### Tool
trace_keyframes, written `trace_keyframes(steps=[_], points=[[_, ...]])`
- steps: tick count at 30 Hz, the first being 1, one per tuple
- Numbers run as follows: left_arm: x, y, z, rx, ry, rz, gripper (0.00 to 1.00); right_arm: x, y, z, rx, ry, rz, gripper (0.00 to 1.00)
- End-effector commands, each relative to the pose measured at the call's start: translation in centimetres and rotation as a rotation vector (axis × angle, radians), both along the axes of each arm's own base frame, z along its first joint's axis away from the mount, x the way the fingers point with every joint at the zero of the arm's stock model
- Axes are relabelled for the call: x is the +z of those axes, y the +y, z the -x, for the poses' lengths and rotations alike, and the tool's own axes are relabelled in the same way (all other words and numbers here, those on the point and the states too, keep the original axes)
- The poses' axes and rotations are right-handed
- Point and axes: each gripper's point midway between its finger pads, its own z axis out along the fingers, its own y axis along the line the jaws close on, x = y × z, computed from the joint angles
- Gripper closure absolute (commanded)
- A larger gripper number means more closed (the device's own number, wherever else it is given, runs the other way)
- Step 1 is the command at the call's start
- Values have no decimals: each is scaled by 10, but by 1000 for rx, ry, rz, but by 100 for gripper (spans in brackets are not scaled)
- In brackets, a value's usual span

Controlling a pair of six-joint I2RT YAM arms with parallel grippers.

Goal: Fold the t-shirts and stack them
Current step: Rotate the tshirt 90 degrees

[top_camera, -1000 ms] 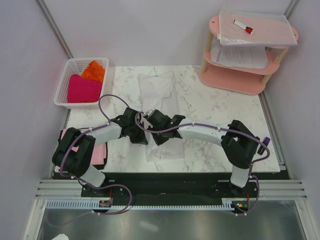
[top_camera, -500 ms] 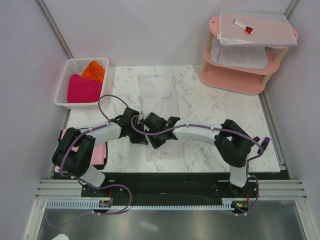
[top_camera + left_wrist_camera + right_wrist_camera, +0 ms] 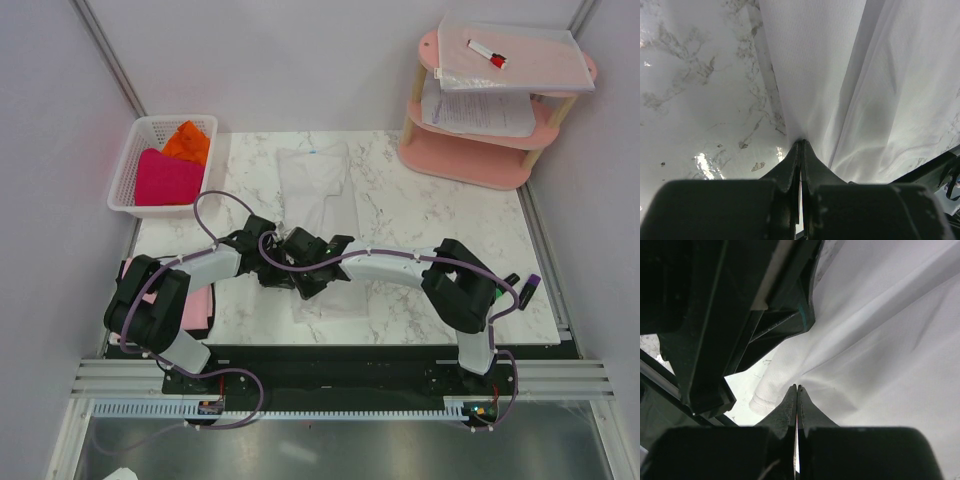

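- Swung further left over the last second (right arm only): right tool [image 3: 797, 386] now tight beside left tool [image 3: 801, 142], elbow and forearm carried leftward too; left arm about where it was.
- Left tool: fingertips pressed together on a fold of the white t-shirt [image 3: 318, 185], with cloth rising from the tips in long pleats (seen from the left wrist).
- Right tool: fingertips likewise pressed together, pinching a pucker of the same shirt, creases fanning out from the tips and a rolled hem just to their left.
- White t-shirt: lying lengthwise at the middle of the desk [image 3: 420, 250], far end flat with the collar toward the back edge, near end gathered under both tools.
- Marble desk top bare on the left in the left wrist view, shirt edge running down to the fingertips.
- Pale pink t-shirt [image 3: 198, 305]: at the near left edge of the desk, partly hidden by the left arm.
- Basket [image 3: 122, 178] at the far left corner: magenta t-shirt [image 3: 167, 177] in the near part, orange t-shirt [image 3: 188, 141] behind it.
- Pink shelf [image 3: 470, 165] at the far right corner (well apart from the shirt): papers [image 3: 480, 112] on the middle tier, a red marker [image 3: 487, 53] on the top.
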Motion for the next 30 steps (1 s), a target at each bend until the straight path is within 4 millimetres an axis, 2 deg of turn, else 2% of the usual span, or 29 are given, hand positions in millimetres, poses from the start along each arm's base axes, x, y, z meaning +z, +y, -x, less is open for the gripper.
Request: trace_keyframes(steps=[1, 6, 11, 12, 20, 24, 27, 30], points=[[-21, 20, 2, 31, 0, -122, 98, -5, 31, 21, 126, 10, -38, 100], [-21, 20, 2, 31, 0, -122, 98, -24, 28, 31, 142, 50, -6, 100], [-20, 20, 1, 31, -1, -120, 98, -33, 17, 31, 134, 56, 58, 100], [-20, 20, 1, 31, -1, -121, 98, -33, 14, 26, 121, 36, 82, 100], [-20, 20, 1, 33, -1, -122, 98, -34, -41, 6, 64, -68, 362, 100], [-20, 20, 1, 33, -1, -122, 98, -34, -70, 3, 41, -98, 479, 100], [-21, 20, 1, 34, 0, -124, 98, -35, -87, 3, 15, -105, 536, 100], [-21, 20, 0, 33, -2, -124, 98, -27, -94, 1, -16, -133, 539, 100]])
